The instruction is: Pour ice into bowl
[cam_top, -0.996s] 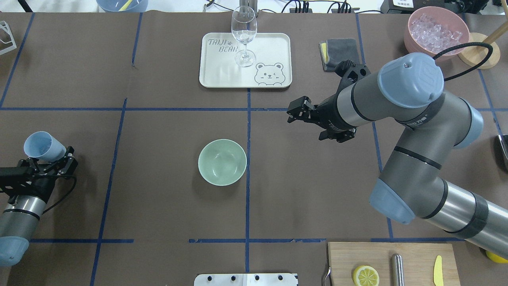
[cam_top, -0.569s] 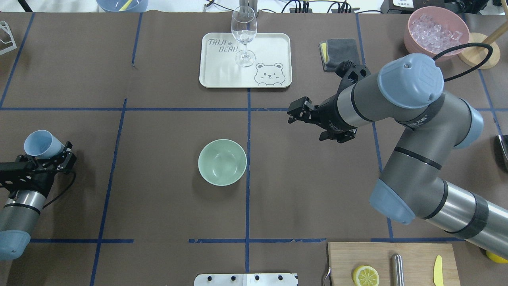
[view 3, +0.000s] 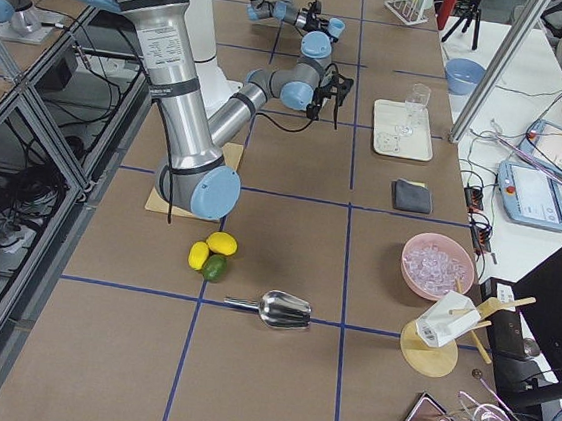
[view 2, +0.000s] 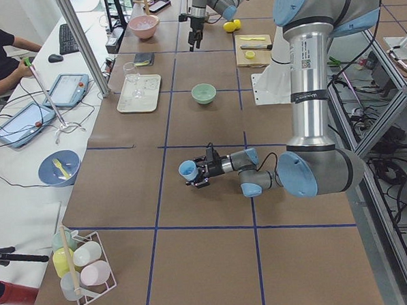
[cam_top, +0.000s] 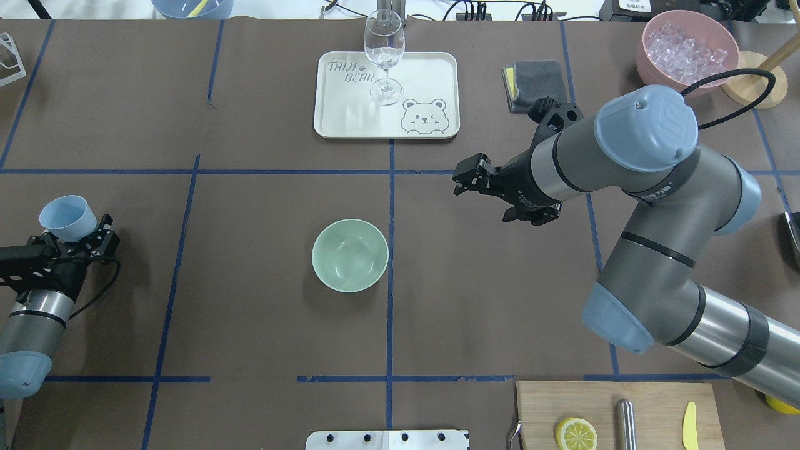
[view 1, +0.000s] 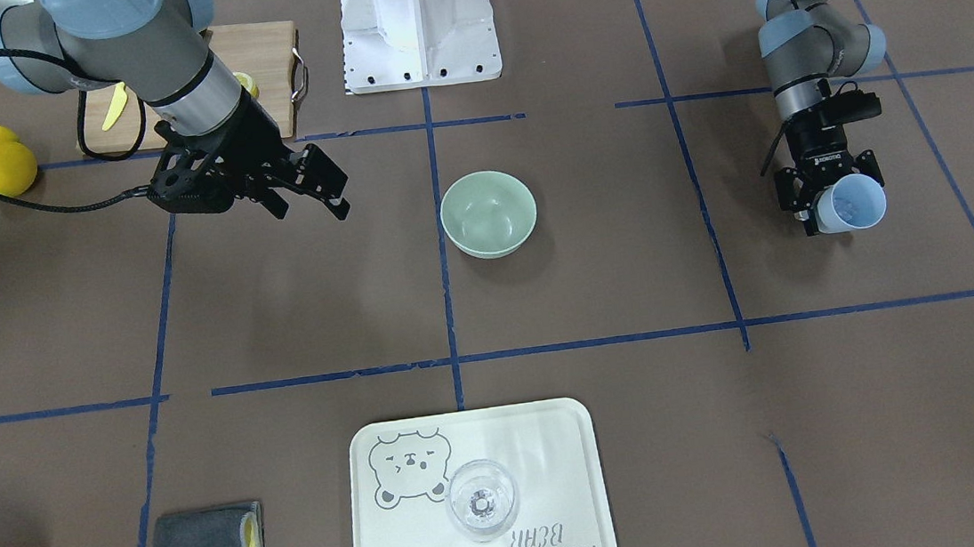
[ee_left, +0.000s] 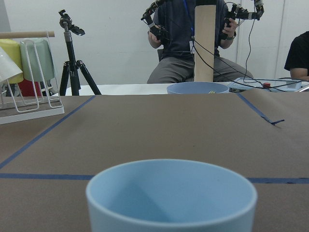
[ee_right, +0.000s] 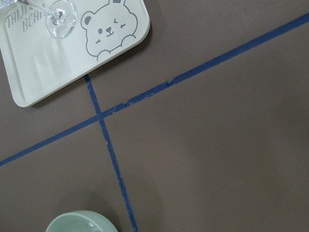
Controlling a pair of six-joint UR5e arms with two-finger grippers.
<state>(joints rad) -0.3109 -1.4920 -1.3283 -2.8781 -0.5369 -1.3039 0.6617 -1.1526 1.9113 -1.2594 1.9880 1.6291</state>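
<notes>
The mint-green bowl (cam_top: 350, 255) stands empty at the table's middle; it also shows in the front view (view 1: 488, 213) and at the bottom of the right wrist view (ee_right: 79, 221). My left gripper (cam_top: 72, 236) is shut on a light blue cup (cam_top: 67, 215), held near upright, low at the table's far left (view 1: 851, 207). The cup's rim shows at the bottom of the left wrist view (ee_left: 171, 193); I cannot tell what is inside it. Clear ice cubes (cam_top: 686, 49) are heaped in a pink container (cam_top: 650, 69). My right gripper (cam_top: 465, 178) is open and empty, above the table right of the bowl.
A white bear tray (cam_top: 425, 69) holds a wine glass (cam_top: 384, 50) at the back middle. A grey cloth (cam_top: 531, 84) lies right of it. A cutting board (cam_top: 656, 400) with a lemon half and knife sits at the front right. A metal scoop (view 3: 281, 309) lies near the lemons.
My left gripper has moved a little farther back, and the cup has turned from tilted to nearly upright. The right arm has barely moved.
</notes>
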